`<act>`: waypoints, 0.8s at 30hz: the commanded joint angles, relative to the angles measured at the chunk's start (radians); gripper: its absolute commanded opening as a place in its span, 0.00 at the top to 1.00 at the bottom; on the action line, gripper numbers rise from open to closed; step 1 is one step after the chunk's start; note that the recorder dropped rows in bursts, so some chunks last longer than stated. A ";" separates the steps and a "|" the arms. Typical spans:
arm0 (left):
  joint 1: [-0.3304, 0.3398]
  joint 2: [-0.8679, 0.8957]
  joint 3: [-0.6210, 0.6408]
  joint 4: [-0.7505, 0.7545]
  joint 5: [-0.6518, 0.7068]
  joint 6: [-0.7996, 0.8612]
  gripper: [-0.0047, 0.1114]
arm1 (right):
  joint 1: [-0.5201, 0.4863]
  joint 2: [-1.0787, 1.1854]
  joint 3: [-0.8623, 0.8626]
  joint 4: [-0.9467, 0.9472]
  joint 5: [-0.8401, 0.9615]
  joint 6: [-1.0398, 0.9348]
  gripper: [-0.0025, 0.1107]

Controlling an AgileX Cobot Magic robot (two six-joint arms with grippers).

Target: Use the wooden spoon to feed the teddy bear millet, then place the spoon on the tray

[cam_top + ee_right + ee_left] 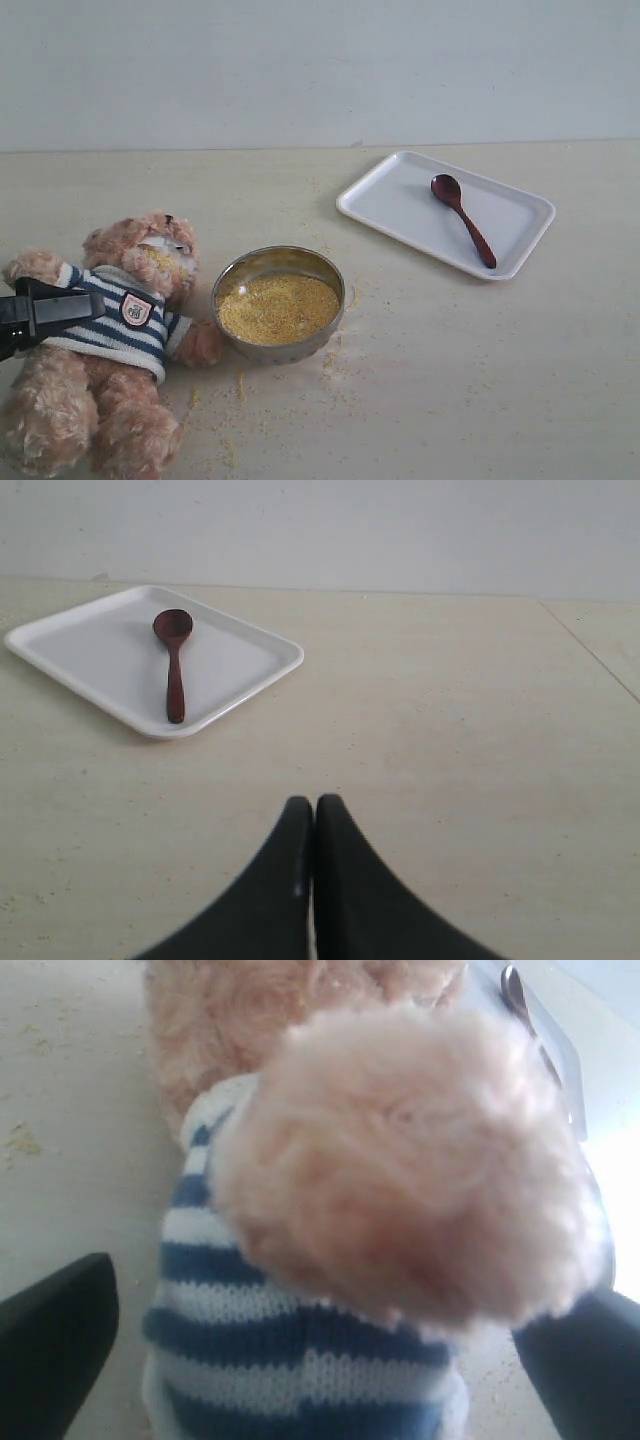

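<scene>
Exterior view: the pale worktop [450, 380] fills the scene. The bear [110, 350] lies on its back at the near left, head toward the far side, legs toward the camera. One arm reaches out to touch the bowl [290, 352] just beside it.

The left tool [60, 310] comes in from the left edge over the bear's other, striped sleeve. In the left wrist view this tool [330, 1340] is released. Its two black fingers [55, 1345] stand wide apart on either side of the sleeve and fluffy paw, and the near one is clear of the cloth.

The tray [400, 195] sits at the far right, well apart from the bowl. The steel bowl is about half full of millet [278, 307]. Loose grains are scattered on the worktop around it, and some cling to the bear's muzzle.

In the right wrist view the right tool [313, 830] hangs over bare worktop, clenched tight on nothing, with the tray [90, 650] ahead of it.

The spoon [463, 220] lies flat inside the tray, its round end toward the far side.

A shield badge [135, 309] is sewn on the bear's chest; any lettering on it is too small to read.
</scene>
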 commanded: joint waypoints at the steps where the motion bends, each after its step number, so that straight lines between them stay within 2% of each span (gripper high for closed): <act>1: -0.003 -0.018 -0.003 -0.008 0.006 -0.017 0.11 | -0.004 -0.005 0.000 -0.010 -0.003 0.001 0.98; 6: -0.001 -0.070 -0.003 -0.008 0.001 -0.089 0.11 | -0.004 -0.005 0.000 -0.010 -0.003 0.001 0.98; 10: 0.042 -0.154 -0.003 -0.008 -0.014 -0.155 0.11 | -0.004 -0.005 0.000 -0.010 -0.003 0.001 0.98; 13: 0.089 -0.232 -0.003 0.073 -0.016 -0.251 0.11 | -0.004 -0.005 0.000 -0.010 -0.003 0.001 0.98; 16: 0.129 -0.322 -0.003 0.208 -0.020 -0.415 0.14 | -0.004 -0.005 0.000 -0.010 -0.003 0.001 0.98; 19: 0.157 -0.407 -0.003 0.256 -0.020 -0.566 0.25 | -0.004 -0.005 0.000 -0.010 -0.003 0.001 0.98; 20: 0.159 -0.438 -0.003 0.252 -0.023 -0.608 0.32 | -0.003 -0.005 0.000 -0.010 -0.003 0.001 0.98; 22: 0.166 -0.492 -0.003 0.233 -0.051 -0.685 0.48 | -0.003 -0.005 0.000 -0.010 -0.003 0.001 0.98; 24: 0.166 -0.549 -0.003 0.211 -0.107 -0.741 0.68 | -0.003 -0.005 0.000 -0.010 -0.003 0.001 0.98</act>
